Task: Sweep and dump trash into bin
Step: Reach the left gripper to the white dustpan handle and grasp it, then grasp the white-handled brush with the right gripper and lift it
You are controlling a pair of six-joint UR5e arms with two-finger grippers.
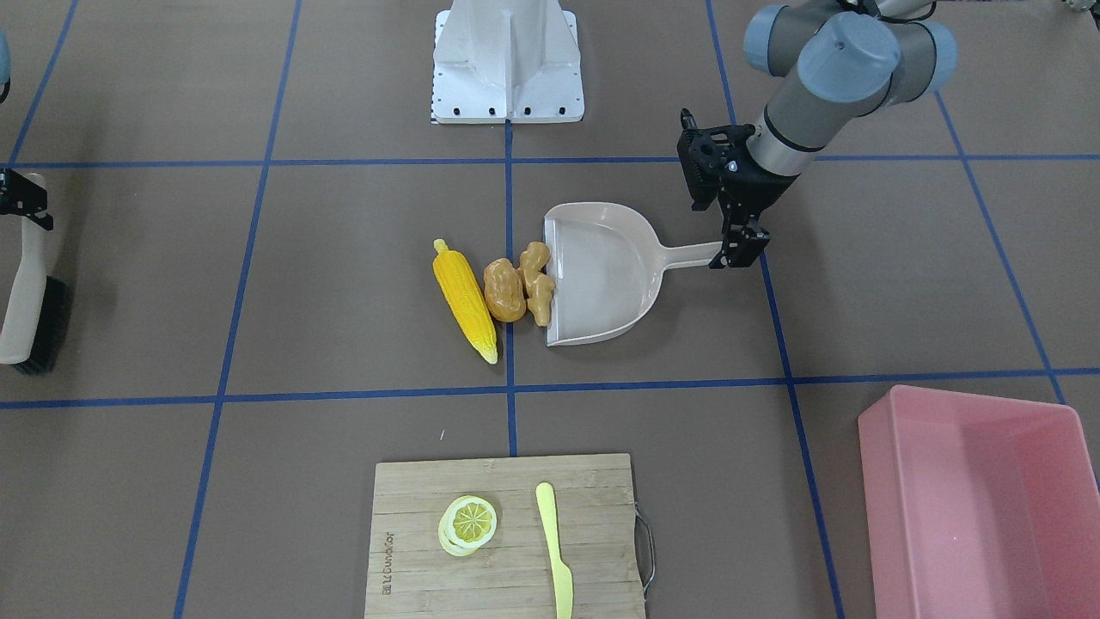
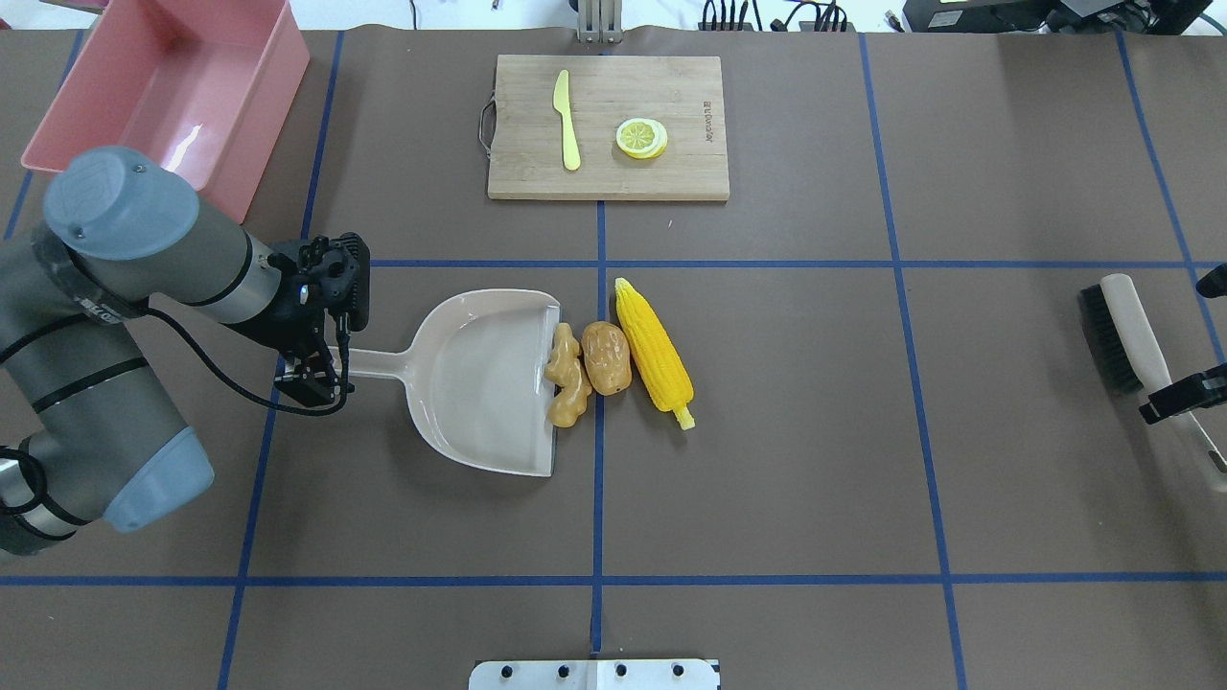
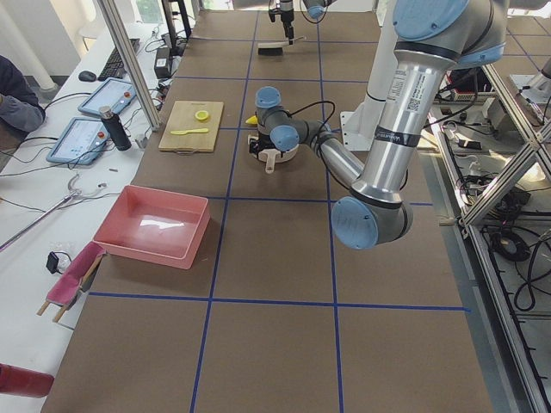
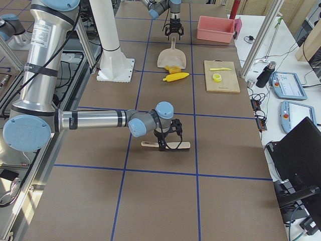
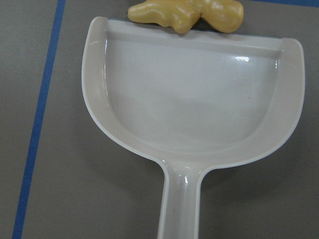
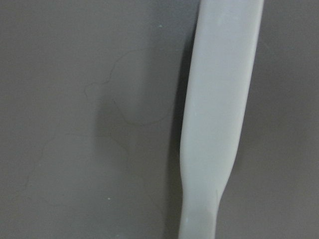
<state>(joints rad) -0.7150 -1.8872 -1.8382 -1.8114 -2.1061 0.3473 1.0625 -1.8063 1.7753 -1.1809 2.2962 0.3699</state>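
Observation:
The trash lies in a row at mid-table: a yellow corn cob (image 1: 464, 301) (image 2: 654, 353), a brownish-orange potato (image 1: 504, 291) (image 2: 607, 358) and a tan ginger root (image 1: 537, 282) (image 2: 567, 376) (image 5: 184, 12). The ginger touches the open lip of a beige dustpan (image 1: 601, 275) (image 2: 479, 374) (image 5: 194, 99), which is empty. My left gripper (image 1: 735, 249) (image 2: 321, 369) is open above the end of the dustpan's handle. My right gripper (image 1: 21, 202) (image 2: 1184, 393) is open above the handle of a brush (image 1: 21, 292) (image 2: 1126, 335) (image 6: 219, 99) far to the other side. The pink bin (image 1: 876, 481) (image 2: 163, 86) stands empty at a table corner beyond my left arm.
A wooden cutting board (image 1: 412, 499) (image 2: 690, 172) at the far middle edge carries a lemon slice (image 1: 468, 523) and a pale yellow knife (image 1: 554, 550). The robot's white base (image 1: 507, 60) is at the near edge. Blue tape lines cross the brown table.

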